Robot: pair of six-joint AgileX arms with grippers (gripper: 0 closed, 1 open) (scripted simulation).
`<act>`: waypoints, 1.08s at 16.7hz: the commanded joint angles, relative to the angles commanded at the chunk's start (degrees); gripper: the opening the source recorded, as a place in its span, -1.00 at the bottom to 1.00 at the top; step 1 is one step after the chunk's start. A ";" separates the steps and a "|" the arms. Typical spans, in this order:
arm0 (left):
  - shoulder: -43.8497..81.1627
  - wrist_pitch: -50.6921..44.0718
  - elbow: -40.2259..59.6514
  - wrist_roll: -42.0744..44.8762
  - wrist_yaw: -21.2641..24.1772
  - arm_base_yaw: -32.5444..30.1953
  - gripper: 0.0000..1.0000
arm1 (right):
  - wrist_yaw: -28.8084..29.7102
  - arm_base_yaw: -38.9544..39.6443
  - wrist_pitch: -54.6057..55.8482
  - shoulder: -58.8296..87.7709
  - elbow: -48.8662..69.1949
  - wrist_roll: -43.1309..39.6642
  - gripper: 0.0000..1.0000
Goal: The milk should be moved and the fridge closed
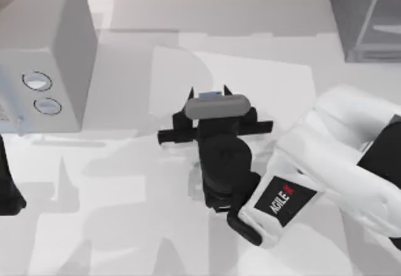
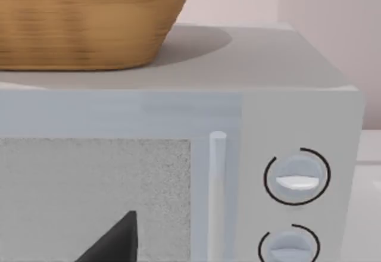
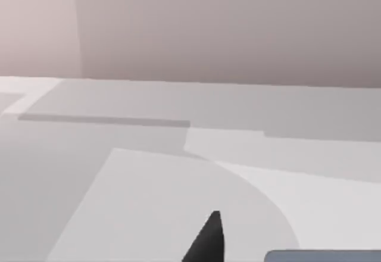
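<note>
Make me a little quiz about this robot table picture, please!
1. True or false: the right gripper is over the middle of the table, around the milk carton.
2. What sits on top of the microwave? A) a wicker basket B) a kettle C) a plate
3. Fill in: the microwave has ___ round dials on its front.

Key: 1 true. The top view shows the carton's blue top between the right gripper's fingertips. 2 A. 3 two. The left arm is parked at the table's left edge, its wrist camera facing the microwave; the fridge stands in the far right corner.
</note>
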 joint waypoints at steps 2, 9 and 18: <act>0.00 0.00 0.00 0.00 0.00 0.00 1.00 | 0.00 0.00 0.00 0.00 0.00 0.00 -0.51; 0.00 0.00 0.00 0.00 0.00 0.00 1.00 | 0.00 0.00 0.00 0.00 0.00 0.00 -1.00; 0.00 0.00 0.00 0.00 0.00 0.00 1.00 | -0.08 0.14 -2.41 -3.22 -0.92 0.05 -1.00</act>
